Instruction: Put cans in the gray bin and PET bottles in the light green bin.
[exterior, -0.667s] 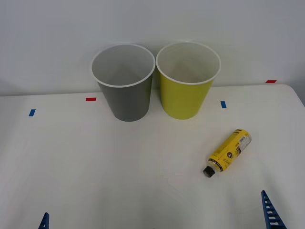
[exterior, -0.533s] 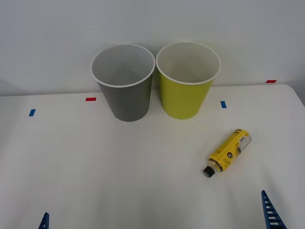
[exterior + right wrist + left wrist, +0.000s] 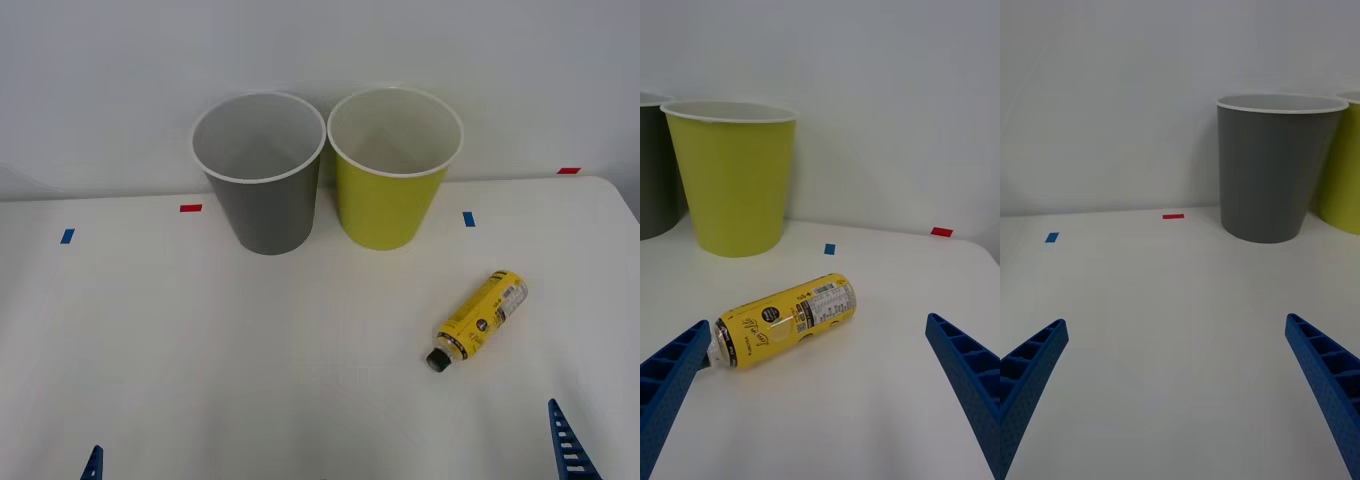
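- Left gripper (image 3: pixel 1176 397) hovers high over the table's near edge toward its left corner, fingers spread wide.
- Right gripper (image 3: pixel 820 397) hovers near the near right corner, fingers spread wide, holding nothing.

Two bins (image 3: pixel 265 200), one bottle (image 3: pixel 478 318)

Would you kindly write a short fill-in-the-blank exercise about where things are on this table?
1. The small yellow-labelled plastic bottle lies on its ____ on the white table.
2. The tall yellow-green plastic bin stands to the ____ of the tall dark gray plastic bin.
3. The right claw is ____.

Missing words: side; right; open
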Robot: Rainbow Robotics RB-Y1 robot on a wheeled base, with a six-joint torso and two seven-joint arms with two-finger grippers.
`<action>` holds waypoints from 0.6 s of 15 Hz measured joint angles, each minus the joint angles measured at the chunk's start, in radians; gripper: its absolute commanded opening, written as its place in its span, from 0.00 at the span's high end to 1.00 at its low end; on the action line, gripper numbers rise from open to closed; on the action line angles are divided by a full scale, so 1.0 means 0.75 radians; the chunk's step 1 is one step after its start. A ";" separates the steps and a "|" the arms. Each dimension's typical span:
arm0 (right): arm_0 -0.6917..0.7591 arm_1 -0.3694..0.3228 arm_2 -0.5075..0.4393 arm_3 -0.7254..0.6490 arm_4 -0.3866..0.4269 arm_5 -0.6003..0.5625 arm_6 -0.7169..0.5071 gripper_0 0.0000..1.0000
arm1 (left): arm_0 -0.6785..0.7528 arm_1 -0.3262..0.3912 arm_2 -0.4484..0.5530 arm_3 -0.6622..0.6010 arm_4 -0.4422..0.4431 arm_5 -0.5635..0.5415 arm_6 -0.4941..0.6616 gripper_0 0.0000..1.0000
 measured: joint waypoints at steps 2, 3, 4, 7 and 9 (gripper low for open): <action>0.000 0.000 0.000 0.000 0.000 0.000 0.000 0.00 | 0.000 0.000 0.000 0.000 0.000 0.000 0.000 0.00; 0.000 0.000 0.000 0.000 0.000 0.000 0.000 0.00 | 0.000 0.000 0.000 0.000 0.000 0.000 0.000 0.00; 0.000 0.000 0.000 0.000 0.000 0.000 0.000 0.00 | 0.000 0.000 0.000 0.000 0.000 0.000 0.000 0.00; 0.000 0.000 0.000 0.000 0.000 0.000 0.000 0.00 | 0.000 0.000 0.000 0.000 0.000 0.000 0.000 0.00; 0.000 0.000 0.000 0.000 0.000 0.000 0.000 0.00 | 0.000 0.000 0.000 0.000 0.000 0.000 0.000 0.00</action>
